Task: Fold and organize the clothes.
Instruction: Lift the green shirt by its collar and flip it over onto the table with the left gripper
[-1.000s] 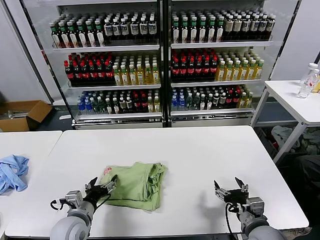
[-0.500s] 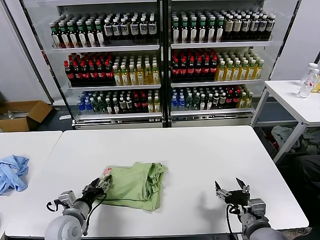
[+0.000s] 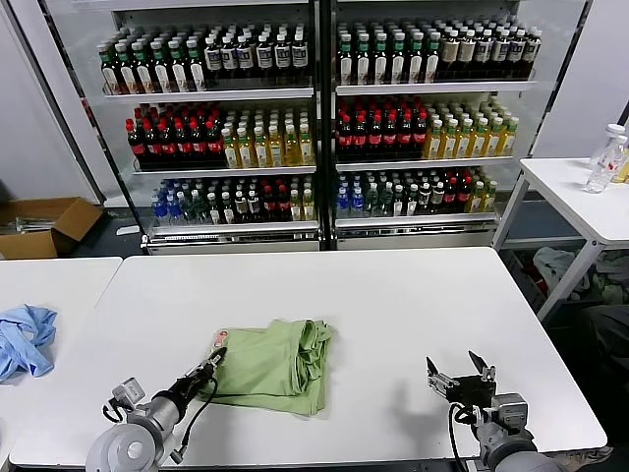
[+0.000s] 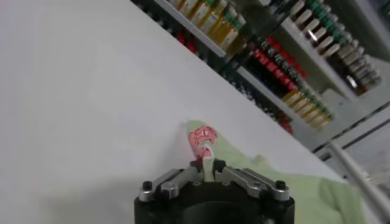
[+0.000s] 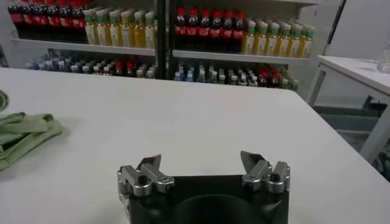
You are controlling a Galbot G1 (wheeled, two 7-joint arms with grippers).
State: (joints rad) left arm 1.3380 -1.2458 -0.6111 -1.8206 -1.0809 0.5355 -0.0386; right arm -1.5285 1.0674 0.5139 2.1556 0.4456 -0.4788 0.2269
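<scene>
Green cotton shirt [image 3: 270, 364] lay folded on the white desk [image 3: 393, 315]. Your left gripper [image 3: 213, 360] pinched its edge; pull gently. Your right gripper [image 3: 459, 369] waited with fingers open.

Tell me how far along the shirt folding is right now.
Mostly folded: the green shirt lies in a compact bundle on the white table. In hand: the left gripper is shut on the shirt's printed corner. The right gripper hovers open, off to the side. Left: probably a final tidy or fold, then release.
</scene>
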